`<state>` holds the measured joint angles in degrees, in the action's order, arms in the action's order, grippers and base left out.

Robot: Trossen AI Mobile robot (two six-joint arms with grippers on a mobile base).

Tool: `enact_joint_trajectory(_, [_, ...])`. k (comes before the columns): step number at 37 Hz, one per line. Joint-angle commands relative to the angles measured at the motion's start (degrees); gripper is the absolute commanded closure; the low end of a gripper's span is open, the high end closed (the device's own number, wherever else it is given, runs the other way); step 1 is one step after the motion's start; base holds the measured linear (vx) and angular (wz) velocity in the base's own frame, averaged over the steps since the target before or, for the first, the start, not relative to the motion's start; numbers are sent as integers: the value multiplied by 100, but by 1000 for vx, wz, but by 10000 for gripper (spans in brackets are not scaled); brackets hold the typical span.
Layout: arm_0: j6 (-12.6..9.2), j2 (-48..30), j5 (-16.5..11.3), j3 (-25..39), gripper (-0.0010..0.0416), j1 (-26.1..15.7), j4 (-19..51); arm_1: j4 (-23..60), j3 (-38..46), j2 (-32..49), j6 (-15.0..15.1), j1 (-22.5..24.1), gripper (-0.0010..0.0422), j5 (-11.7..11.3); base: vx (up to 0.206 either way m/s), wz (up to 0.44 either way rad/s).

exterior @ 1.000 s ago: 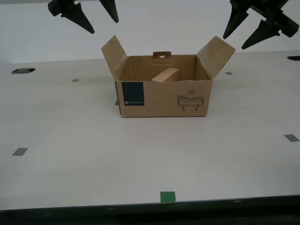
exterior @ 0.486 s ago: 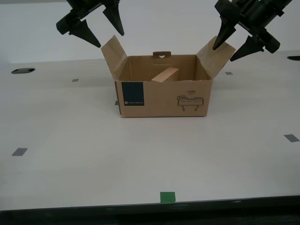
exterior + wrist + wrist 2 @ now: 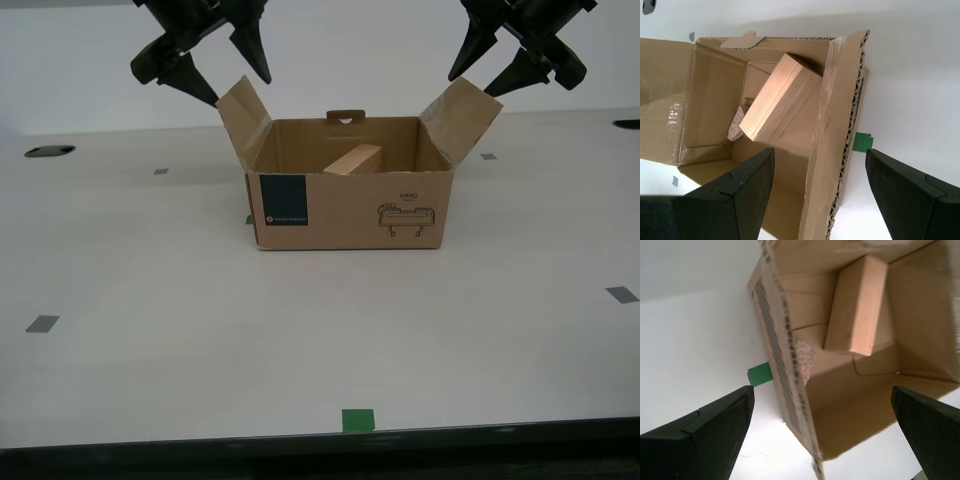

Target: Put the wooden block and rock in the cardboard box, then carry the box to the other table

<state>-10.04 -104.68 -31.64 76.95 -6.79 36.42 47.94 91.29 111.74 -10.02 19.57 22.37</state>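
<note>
Grippers both spread wide, empty: my first gripper (image 3: 210, 72) straddles one box (image 3: 350, 205) flap, my second gripper (image 3: 495, 65) the opposite flap. Block (image 3: 780, 97), rock (image 3: 736, 128) inside.

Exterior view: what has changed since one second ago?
My second gripper and my first gripper both came down and inward, open, and each now straddles a side flap of the cardboard box. Nothing was taken hold of. The cardboard box and the wooden block inside stayed in place.
</note>
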Motion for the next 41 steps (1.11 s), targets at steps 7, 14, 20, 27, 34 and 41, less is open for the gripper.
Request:
enact_joint_trajectory(7, [-24,-295,-24,0,125,-20,22,35,155,538,-4,4,39,20,0,0])
enact_joint_trajectory(14, [-31,-581,-33,68,100,-83,22,-11,186,767,-66,0,39,116,0,0])
enact_joint_trajectory(20, [-37,-951,-68,205,91,-205,20,-7,192,988,-90,13,39,271,0,0])
enact_joint_trajectory(27, [-17,-1025,-68,249,108,-280,-61,-24,205,970,63,13,39,260,0,0])
enact_joint_trajectory(34, [-24,-999,-66,299,130,-280,-90,-66,293,970,105,17,39,258,0,0])
enact_joint_trajectory(41, [-26,-999,-66,293,162,-282,-142,-68,363,973,105,20,39,260,0,0])
